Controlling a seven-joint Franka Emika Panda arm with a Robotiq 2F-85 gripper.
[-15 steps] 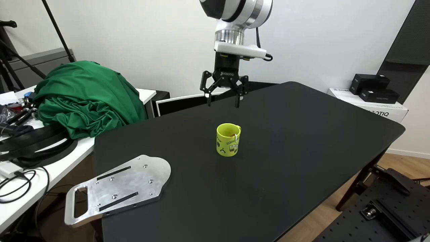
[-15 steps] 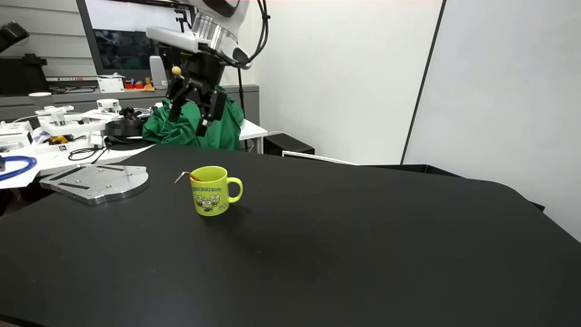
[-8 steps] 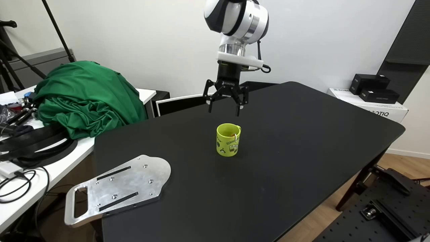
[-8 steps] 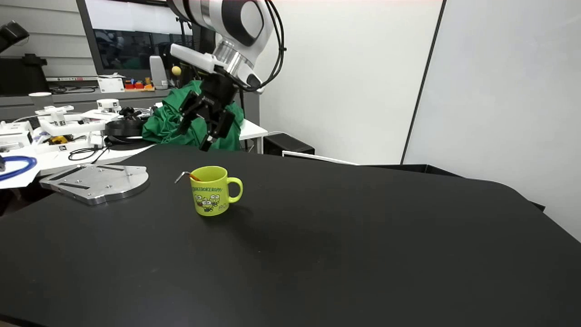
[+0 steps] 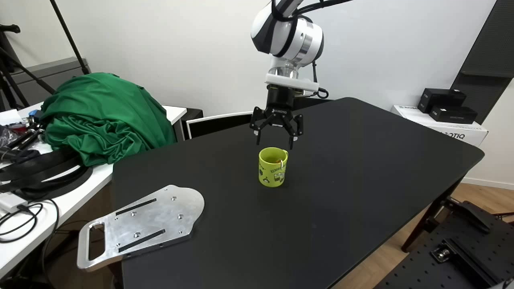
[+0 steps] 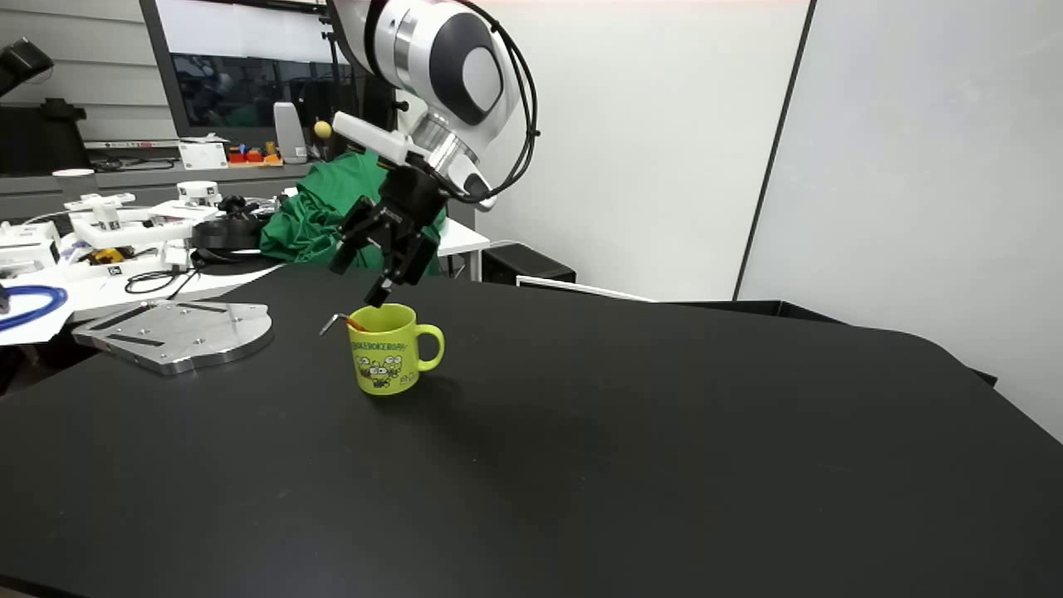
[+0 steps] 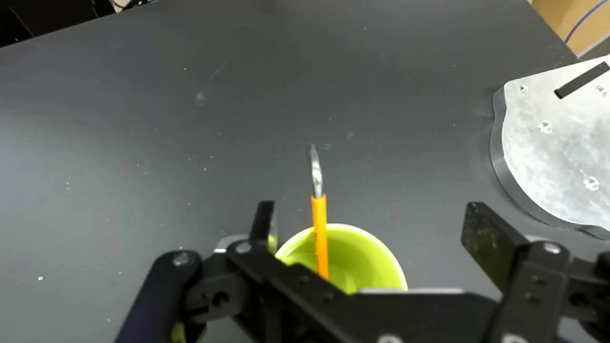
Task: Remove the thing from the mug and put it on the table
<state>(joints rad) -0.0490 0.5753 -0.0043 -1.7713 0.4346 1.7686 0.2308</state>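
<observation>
The yellow-green mug [image 5: 272, 172] stands upright on the black table [image 5: 321, 224]; it also shows in an exterior view [image 6: 386, 365] and the wrist view [image 7: 362, 257]. The thing, a thin orange stick [image 7: 320, 233] with a bent silver end, leans in the mug with that end past the rim. It also shows in an exterior view [image 6: 355, 325]; its lower part is hidden. My gripper [image 5: 274, 141] is open and empty, a little above the mug. In the wrist view, the stick appears between the fingers [image 7: 369, 214], nearer the left one. The gripper hides part of the mug there.
A silver metal plate with slots [image 5: 152, 220] lies at the table's edge; it also shows in an exterior view [image 6: 178, 332] and at the right of the wrist view [image 7: 562, 147]. A cluttered white desk [image 5: 72, 200] with a green cloth [image 5: 104, 116] stands beside the table.
My gripper has come down closer to the mug, shifting slightly right in both exterior views. It stays open. The mug and the stick have not moved.
</observation>
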